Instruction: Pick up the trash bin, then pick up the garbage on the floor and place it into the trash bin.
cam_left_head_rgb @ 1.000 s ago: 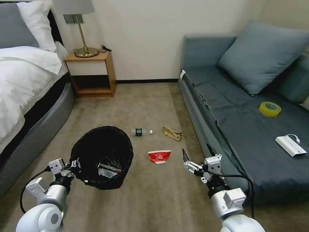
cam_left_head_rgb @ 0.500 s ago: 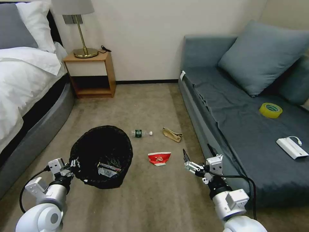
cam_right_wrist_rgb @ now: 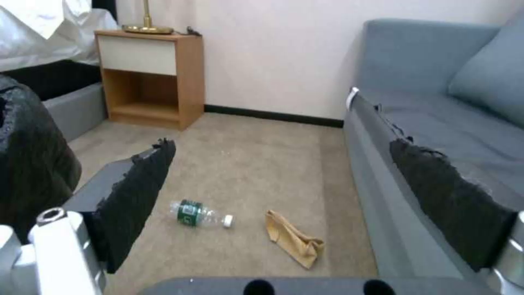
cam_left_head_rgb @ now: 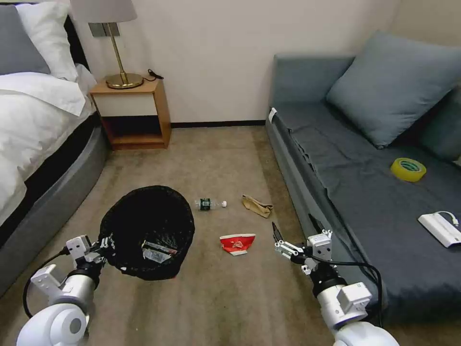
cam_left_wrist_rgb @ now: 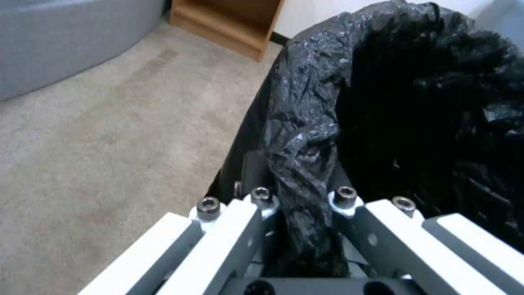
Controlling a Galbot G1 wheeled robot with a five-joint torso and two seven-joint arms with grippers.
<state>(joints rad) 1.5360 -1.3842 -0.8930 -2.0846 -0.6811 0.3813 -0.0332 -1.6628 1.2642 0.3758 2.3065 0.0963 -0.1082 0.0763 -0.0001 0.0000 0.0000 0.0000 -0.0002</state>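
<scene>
The trash bin (cam_left_head_rgb: 146, 230), lined with a black bag, holds a crumpled wrapper (cam_left_head_rgb: 156, 251); the left claw (cam_left_head_rgb: 103, 242) pinches its rim at nine o'clock. At the bin's three o'clock, on the carpet (cam_left_head_rgb: 216, 298), lie a mini bottle (cam_left_head_rgb: 210, 203), brown paper (cam_left_head_rgb: 257, 205) and red carton (cam_left_head_rgb: 237, 242). The right claw (cam_left_head_rgb: 293, 235) hovers spread wide beside the sofa (cam_left_head_rgb: 365, 202).

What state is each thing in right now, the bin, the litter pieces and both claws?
Trash bin: upright, rim pinched by the left claw, a wrapper already inside.
Bottle: on its side on the carpet.
Brown paper: crumpled on the floor.
Red carton: flattened on the floor.
Right claw: open, empty, above the floor.
</scene>
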